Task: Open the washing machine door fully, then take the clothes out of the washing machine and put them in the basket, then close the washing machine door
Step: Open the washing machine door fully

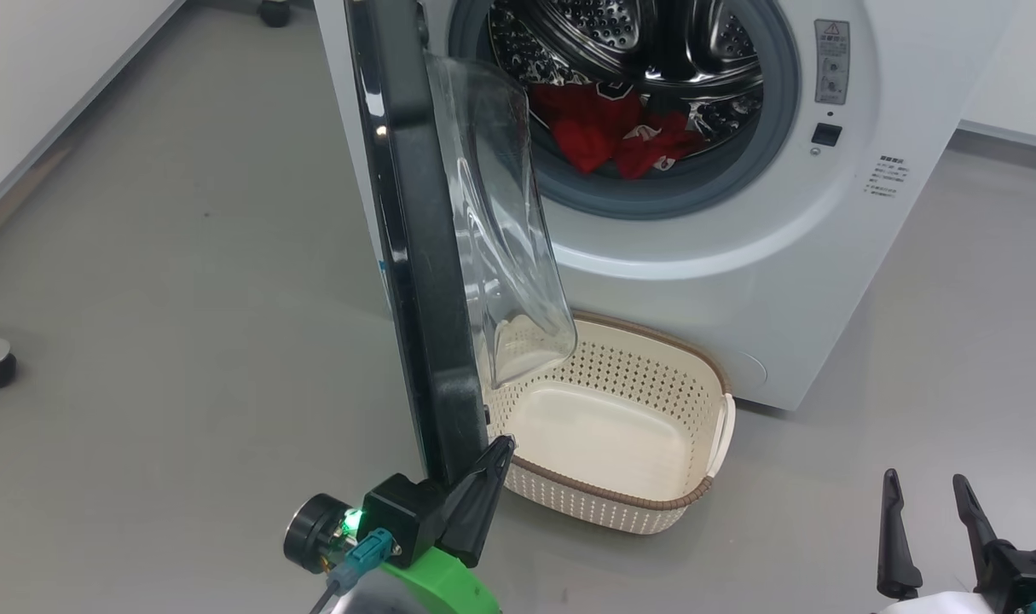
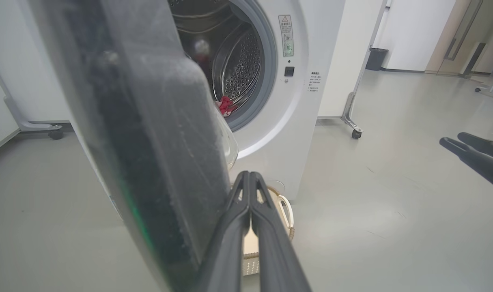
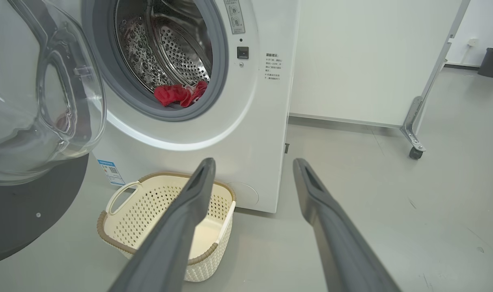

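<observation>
The left gripper sits at the lower middle of the head view, its two dark fingers pressed together with nothing between them. The joined tips rest at the bottom edge of the washing machine door, on the side facing the drum; they look to be touching it or just beside it.

The glossy black door stands edge-on to the head camera, roughly square to the front of the washing machine, so it seems about half open. Its clear glass bowl window bulges to the right, over the far left corner of the basket.

The cream basket stands on the grey floor, against the foot of the machine and just right of the door. Nothing is in it. The red clothes lie low in the steel drum, behind the grey gasket.

The right gripper waits at the lower right, fingers spread and holding nothing, well apart from the door.

The step in hand appears to be swinging the door fully open. To do it well, the shut fingers should likely push with their flat side on the door's inner face, near the free edge. The push should sweep left in an arc about the hinge, not straight. Contact should remain on the black rim, off the glass bowl and away from the basket.
</observation>
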